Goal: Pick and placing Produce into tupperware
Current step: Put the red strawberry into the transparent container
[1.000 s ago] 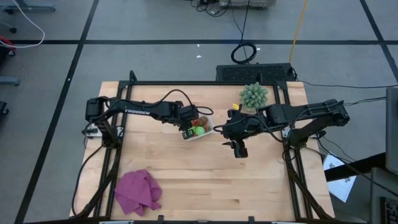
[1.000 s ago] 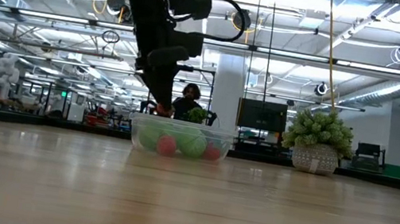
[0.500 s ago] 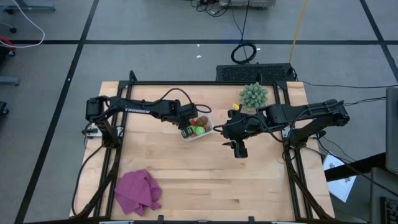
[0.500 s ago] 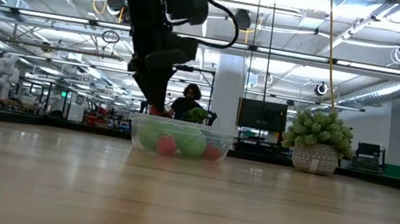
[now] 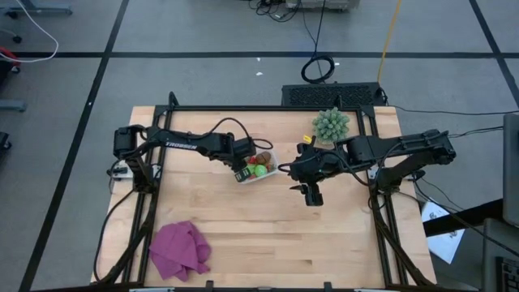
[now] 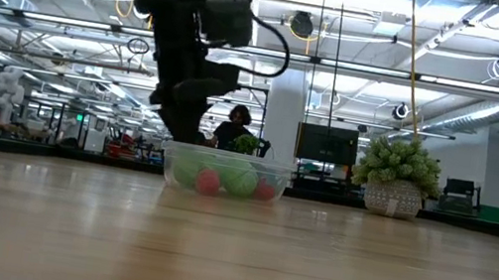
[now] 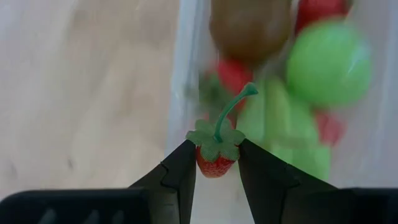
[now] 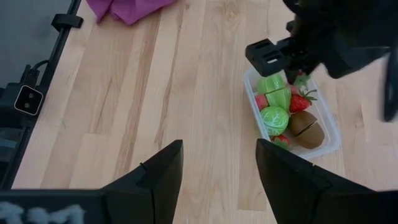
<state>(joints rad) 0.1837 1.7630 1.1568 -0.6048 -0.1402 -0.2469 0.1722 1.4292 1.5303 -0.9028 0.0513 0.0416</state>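
The left gripper point(image 7: 216, 163) is pinching a small red toy strawberry with a green leafy cap and curled stem point(image 7: 215, 154) between its two dark fingers point(image 7: 178, 175), the jaws closed tight on the fruit with only the berry's width between them. It is hanging at the left end wall of the small clear plastic rectangular container with rounded corners point(image 5: 270, 169), which is sitting on the pale wooden table point(image 5: 268, 235) a little behind the table's middle (in the high view the gripper point(image 5: 241, 171) is overlapping that end of the tub). In the low view the left arm is coming down from above to the container's point(image 6: 227, 174) left edge, where its fingertips are hidden. Inside the container a brown oval piece point(image 8: 305, 127), a round bright green piece point(image 8: 274, 119), a second green piece point(image 8: 272, 89) and some small red pieces point(image 8: 300, 102) are lying packed together. The right gripper point(image 5: 312, 195) is hovering over bare wood, near the container's right side but apart from it, its fingers point(image 8: 158, 169) standing partly open and gripping nothing. A spiky pale-green plant in a small pot point(image 5: 331, 126) is standing behind the right arm near the table's back edge, and a crumpled purple cloth point(image 5: 179, 249) is lying at the front left, well apart from everything else.
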